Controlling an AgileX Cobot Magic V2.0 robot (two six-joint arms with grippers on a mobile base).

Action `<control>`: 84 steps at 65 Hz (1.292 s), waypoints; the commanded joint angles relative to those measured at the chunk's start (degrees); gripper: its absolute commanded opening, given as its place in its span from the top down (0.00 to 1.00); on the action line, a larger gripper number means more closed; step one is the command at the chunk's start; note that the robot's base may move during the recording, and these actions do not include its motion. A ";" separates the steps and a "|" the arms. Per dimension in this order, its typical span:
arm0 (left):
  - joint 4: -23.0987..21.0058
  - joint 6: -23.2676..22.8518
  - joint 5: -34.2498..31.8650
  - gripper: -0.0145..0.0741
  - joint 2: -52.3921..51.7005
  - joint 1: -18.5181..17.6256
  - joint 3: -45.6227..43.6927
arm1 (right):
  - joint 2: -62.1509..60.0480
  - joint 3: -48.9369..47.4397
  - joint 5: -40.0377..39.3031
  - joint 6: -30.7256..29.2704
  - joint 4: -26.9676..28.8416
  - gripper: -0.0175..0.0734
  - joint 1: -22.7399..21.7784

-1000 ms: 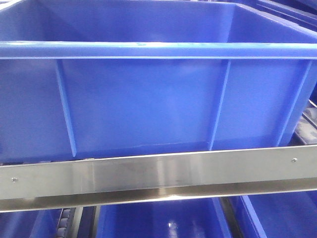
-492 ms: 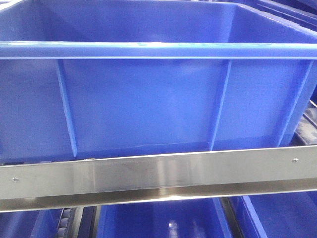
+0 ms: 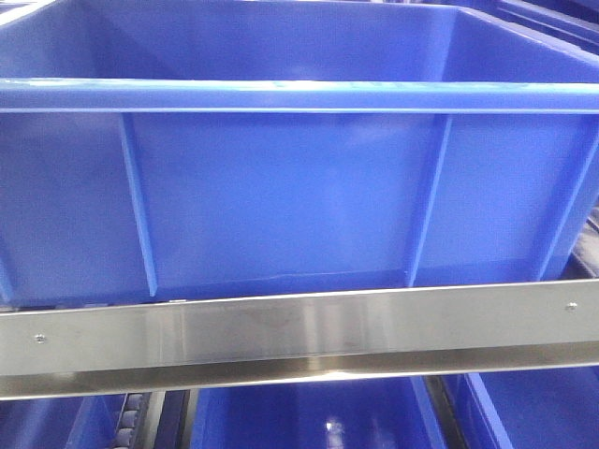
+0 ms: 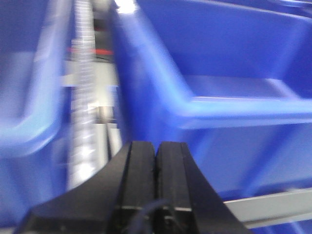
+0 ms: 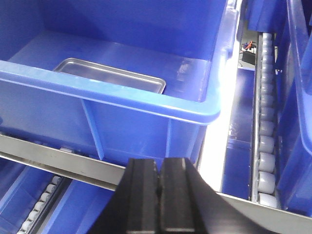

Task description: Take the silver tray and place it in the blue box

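Shelving rack setting, all blue bins and steel. Front view: stainless rail [image 3: 299, 332] runs across the lower frame, two screws visible in it, more blue bins below it. Just behind and above the rail sits the blue box [image 3: 281, 196], its ribbed front wall filling the view, thick rim across the top; interior floor not visible from here.

Right wrist view: right tool [image 5: 159, 195] at bottom centre, black fingers pressed together, nothing between them, hanging in front of the box's near wall. Past the rim, the silver tray [image 5: 109, 74] lies flat on the box floor, toward the left side, near edge hidden by the rim. Roller track [image 5: 265, 122] runs along the right of the box, another blue bin beyond it.

Left wrist view is motion-blurred: left tool [image 4: 156, 185] at bottom centre, fingers pressed together, holding nothing. Blue bin corner ahead on the right, a roller strip [image 4: 83, 97] and another bin on the left.
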 commanded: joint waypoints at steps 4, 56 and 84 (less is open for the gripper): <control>-1.72 0.57 -7.51 0.95 -3.60 5.23 3.69 | 0.49 -1.51 -5.05 -0.71 -1.40 0.75 0.07; -2.25 0.65 -8.20 0.95 -5.63 12.20 6.15 | 0.55 -1.51 -4.89 -0.71 -1.40 0.75 0.07; -2.25 0.65 -8.20 0.95 -5.63 12.20 6.15 | 0.55 -1.18 -5.51 -3.08 0.89 0.75 -1.44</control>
